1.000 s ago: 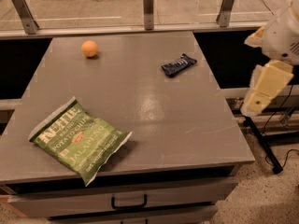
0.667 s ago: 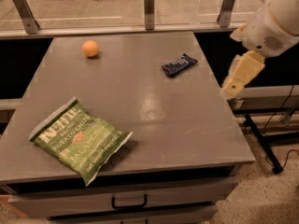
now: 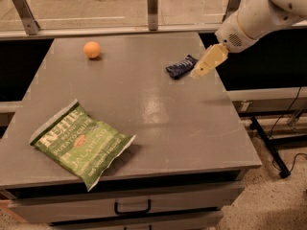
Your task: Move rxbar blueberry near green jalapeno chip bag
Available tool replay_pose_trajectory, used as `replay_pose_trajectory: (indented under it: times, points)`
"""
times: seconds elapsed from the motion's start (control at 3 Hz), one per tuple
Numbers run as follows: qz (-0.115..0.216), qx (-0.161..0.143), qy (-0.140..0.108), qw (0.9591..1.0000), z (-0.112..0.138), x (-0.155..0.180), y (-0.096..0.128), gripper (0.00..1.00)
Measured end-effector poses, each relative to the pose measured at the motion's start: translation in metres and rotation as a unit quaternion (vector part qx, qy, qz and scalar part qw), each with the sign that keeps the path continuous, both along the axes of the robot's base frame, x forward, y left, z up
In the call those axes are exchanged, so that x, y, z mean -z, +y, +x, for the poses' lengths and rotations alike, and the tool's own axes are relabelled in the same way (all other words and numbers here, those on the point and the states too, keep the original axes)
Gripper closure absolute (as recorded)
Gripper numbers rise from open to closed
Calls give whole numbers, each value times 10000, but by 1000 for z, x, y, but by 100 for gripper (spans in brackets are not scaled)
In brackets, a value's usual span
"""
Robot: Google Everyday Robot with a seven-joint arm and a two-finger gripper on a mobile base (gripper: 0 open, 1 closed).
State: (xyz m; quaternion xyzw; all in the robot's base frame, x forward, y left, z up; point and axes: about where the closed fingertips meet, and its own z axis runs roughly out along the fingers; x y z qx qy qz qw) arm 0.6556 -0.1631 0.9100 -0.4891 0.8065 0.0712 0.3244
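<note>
The rxbar blueberry is a small dark navy wrapper lying flat near the far right edge of the grey table. The green jalapeno chip bag lies crinkled at the front left of the table, with white lettering and a red-orange emblem. My gripper, pale yellow on a white arm, hangs just right of the bar, slightly above the table and close to the bar's right end. It holds nothing that I can see.
An orange ball sits at the far left of the table. A glass rail with metal posts runs behind the table. A drawer handle is below the front edge. Cables lie on the floor at right.
My arm has swung in from the right, off the table's side, down and leftward to beside the bar. The bar, the bag and the ball have not moved.
</note>
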Motion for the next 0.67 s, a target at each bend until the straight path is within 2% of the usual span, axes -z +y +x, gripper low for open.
replay_pose_trajectory:
  times: [0.33,0.67]
  points:
    - [461,394,97,9981,42,23,13,0]
    - [804,635,263,9944,65,50,26,0]
